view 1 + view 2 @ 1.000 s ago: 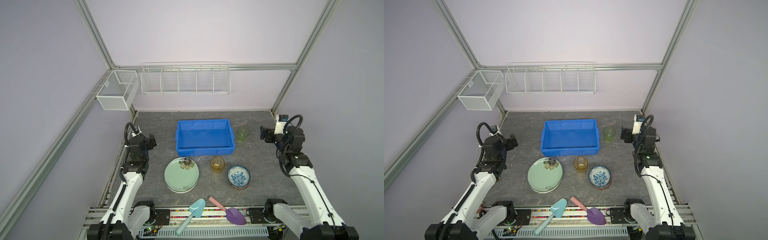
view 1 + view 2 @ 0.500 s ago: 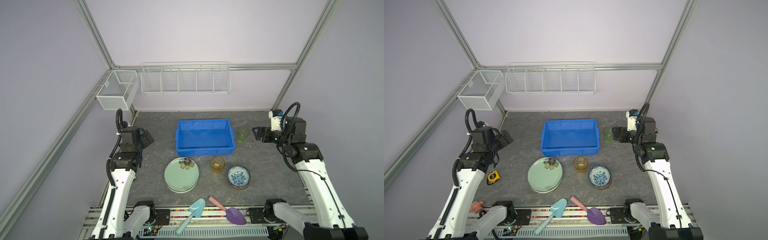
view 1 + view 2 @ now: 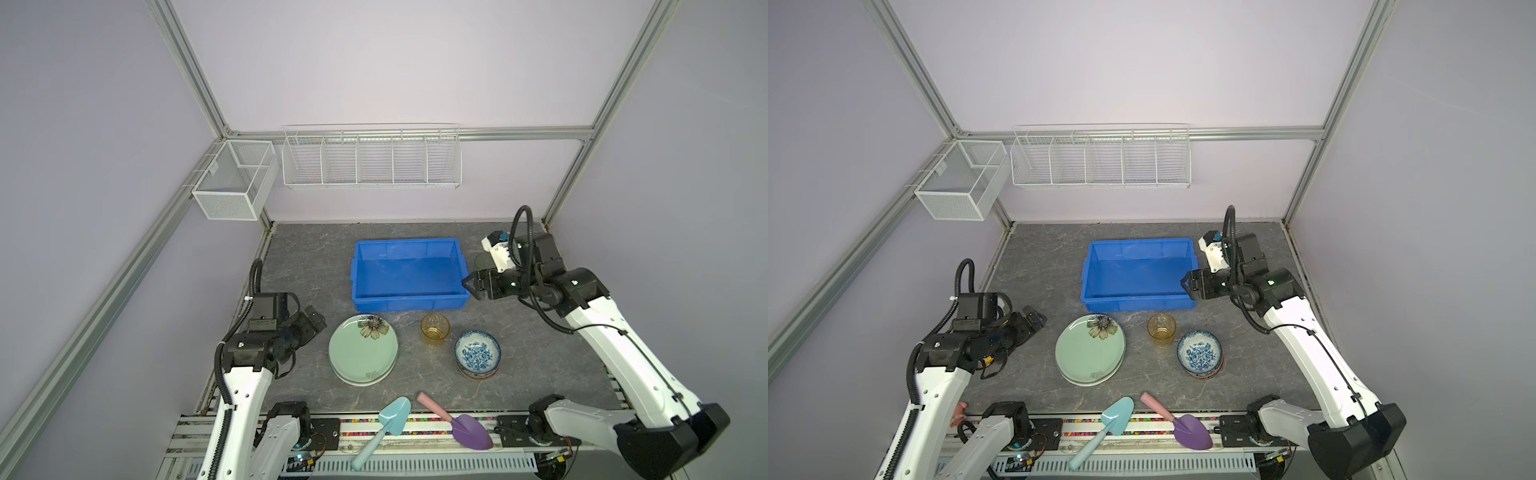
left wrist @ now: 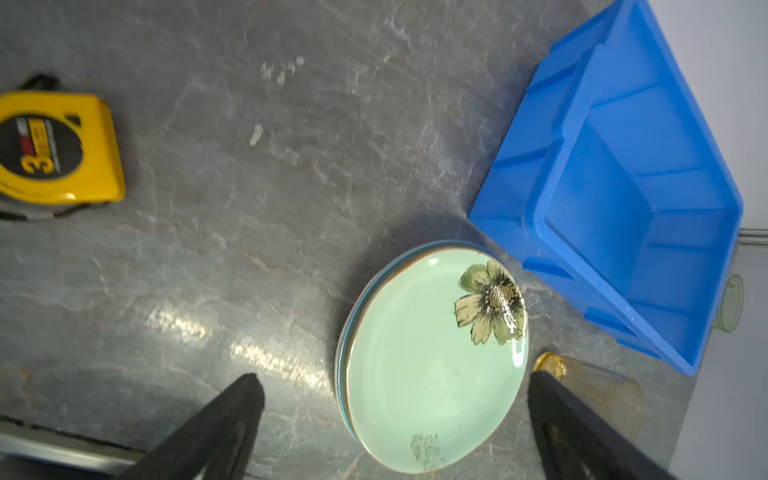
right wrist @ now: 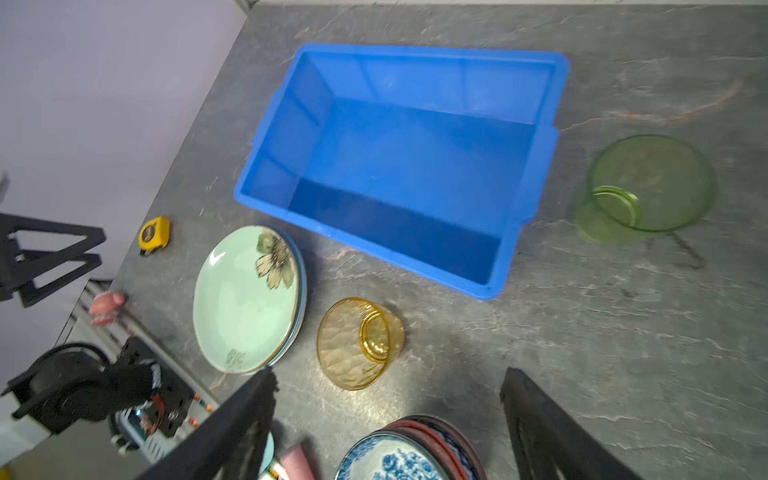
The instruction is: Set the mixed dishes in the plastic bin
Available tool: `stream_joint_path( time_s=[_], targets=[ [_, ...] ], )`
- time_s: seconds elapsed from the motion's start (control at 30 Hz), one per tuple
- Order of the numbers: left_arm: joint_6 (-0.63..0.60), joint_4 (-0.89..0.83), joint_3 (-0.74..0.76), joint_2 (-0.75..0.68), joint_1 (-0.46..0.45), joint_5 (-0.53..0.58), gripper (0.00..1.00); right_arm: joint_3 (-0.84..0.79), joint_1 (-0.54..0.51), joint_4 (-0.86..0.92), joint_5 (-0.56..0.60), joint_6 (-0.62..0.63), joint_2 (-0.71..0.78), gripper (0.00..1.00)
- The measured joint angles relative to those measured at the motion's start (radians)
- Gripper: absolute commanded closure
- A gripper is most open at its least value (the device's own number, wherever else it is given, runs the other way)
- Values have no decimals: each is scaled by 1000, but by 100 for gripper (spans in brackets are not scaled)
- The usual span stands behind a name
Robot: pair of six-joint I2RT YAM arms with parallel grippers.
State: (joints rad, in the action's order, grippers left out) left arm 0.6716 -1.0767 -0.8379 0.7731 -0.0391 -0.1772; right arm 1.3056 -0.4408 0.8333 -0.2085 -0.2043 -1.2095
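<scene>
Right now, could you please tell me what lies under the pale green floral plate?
The pale green floral plate tops a stack: rims of lower plates peek out beneath it. Their faces are covered, so their patterns and number cannot be told.

Pale lilac walls (image 3: 374, 62) close 3 sides, plain and matte. Silver aluminium posts (image 3: 187, 66) rise from both back corners, joined by a horizontal rail (image 3: 519, 134) along the back wall. A long wire basket (image 3: 371, 160), white, split into 5 compartments, hangs from that rail. A small mesh basket (image 3: 232, 183), also white, hangs at the left corner. The table (image 3: 307, 257) is dark grey, stone-look with pale veins. A slotted grey cable duct (image 3: 415, 461) runs along its front edge. Light is soft and even, with a faint glare streak (image 4: 266, 353) on the table.
</scene>
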Motion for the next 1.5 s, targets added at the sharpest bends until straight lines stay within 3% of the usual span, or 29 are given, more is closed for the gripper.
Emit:
stream_joint_path(
  time_s=[0.3,0.5,0.93,1.5],
  targets=[
    [104,-16,144,-82,0,-97,0,32,-275,-11,-13,-76,-176,12],
    [122,54,199,-41,-19,-138,1,70,-417,-72,-13,-128,-320,12],
    [151,214,288,11,-34,-192,0,162,-465,-147,-8,-201,-587,12],
    [92,264,283,86,-40,-161,0,181,-465,-151,7,-219,-654,12]
  ],
)
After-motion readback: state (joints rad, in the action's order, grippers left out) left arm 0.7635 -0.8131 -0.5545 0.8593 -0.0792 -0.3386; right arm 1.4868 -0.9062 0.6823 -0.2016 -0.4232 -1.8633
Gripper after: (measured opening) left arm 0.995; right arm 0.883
